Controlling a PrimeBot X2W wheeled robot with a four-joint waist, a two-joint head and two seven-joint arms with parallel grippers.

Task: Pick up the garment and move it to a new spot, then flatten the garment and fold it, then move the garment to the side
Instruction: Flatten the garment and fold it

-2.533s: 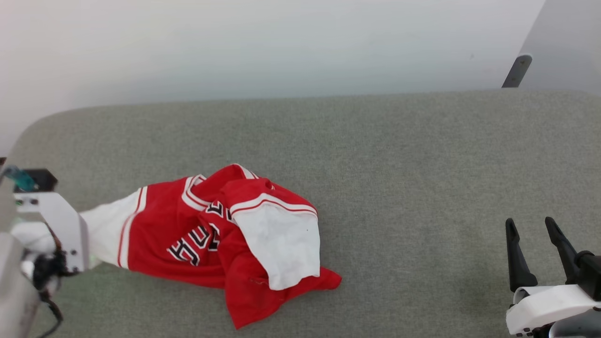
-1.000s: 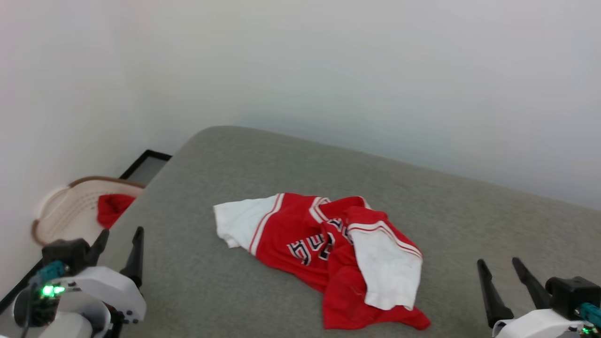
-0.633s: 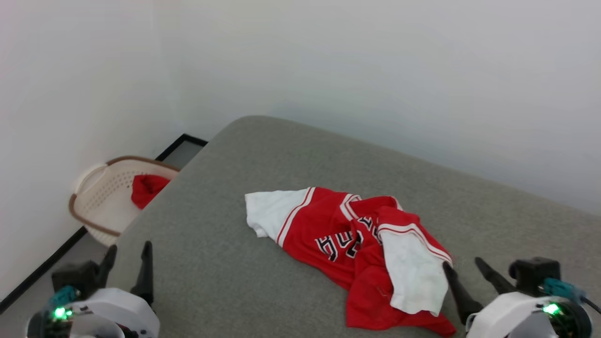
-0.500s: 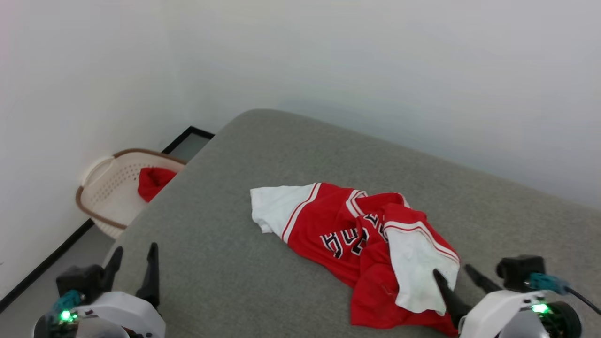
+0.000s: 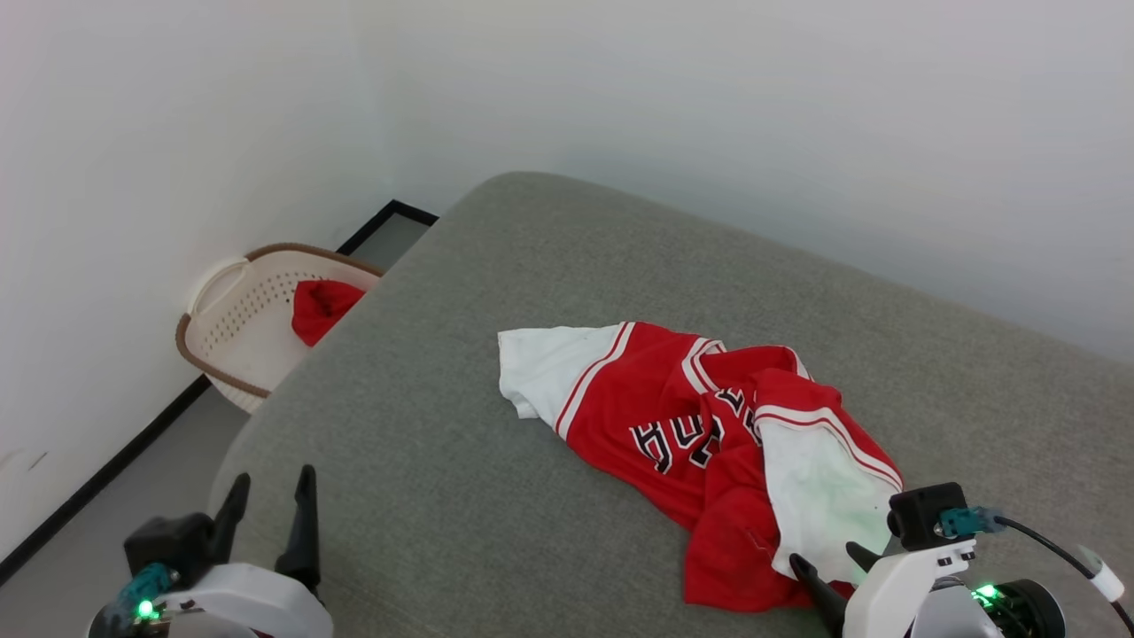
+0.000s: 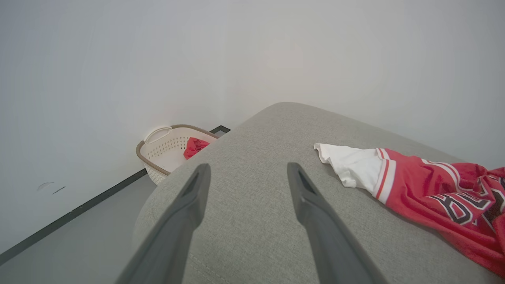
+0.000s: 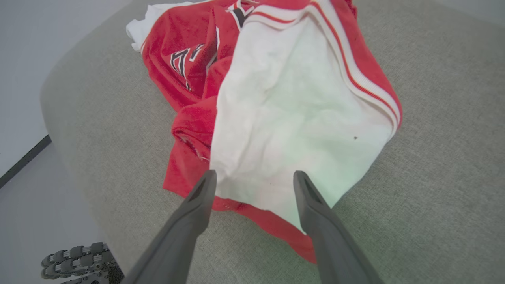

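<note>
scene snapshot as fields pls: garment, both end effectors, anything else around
garment: red jersey, crumpled on the grey padded surface, white sleeve flopped over its body
left end effector: open, above bare surface, apart from garment
right end effector: open, tips at the white sleeve's near edge; contact unclear
basket: beyond the surface's left edge, red cloth inside

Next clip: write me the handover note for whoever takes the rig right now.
Left gripper: open, over bare grey cushion, clear of the garment.
Right gripper: open, poised at the near white sleeve's edge, nothing gripped.
Garment: crumpled on the cushion; a small red cloth sits in the basket.
Done: no flattening or folding shows.
To do: flatten, fold, move aside.
</note>
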